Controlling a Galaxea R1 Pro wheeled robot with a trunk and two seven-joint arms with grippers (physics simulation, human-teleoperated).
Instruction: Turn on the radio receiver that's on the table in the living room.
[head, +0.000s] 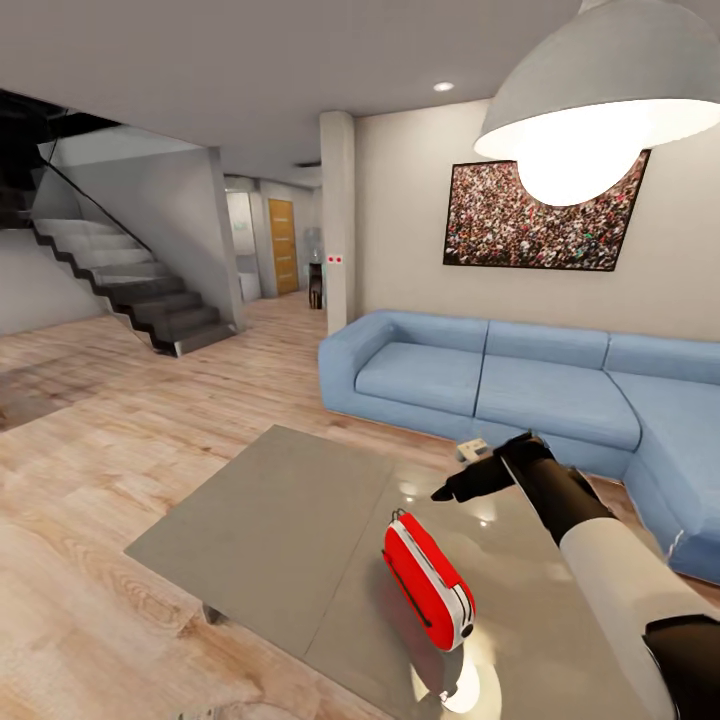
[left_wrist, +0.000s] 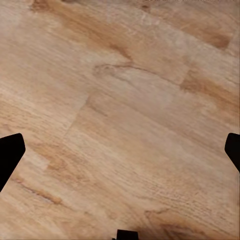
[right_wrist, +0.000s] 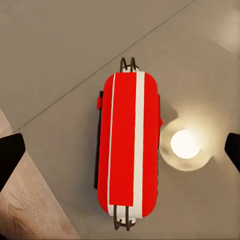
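The radio receiver (head: 428, 580) is seen standing on the glossy grey worktop (head: 270, 520), near its front edge. The right claw (head: 447, 492) is held above and just beyond it, fingers spread apart. The left claw is spread wide over plank floor (left_wrist: 120, 110). Beyond, a blue sofa (head: 520, 385) is set against the wall.

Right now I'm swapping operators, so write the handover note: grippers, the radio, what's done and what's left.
Right gripper: open, empty, hanging above the radio receiver, not touching it.
Left gripper: open, empty, facing bare wood floor.
Radio: upright on the grey table, near its front edge, in front of the blue sofa.
Done: arm positioned over the radio.
Left: lower the right arm and switch it on; whether it is already on cannot be told.
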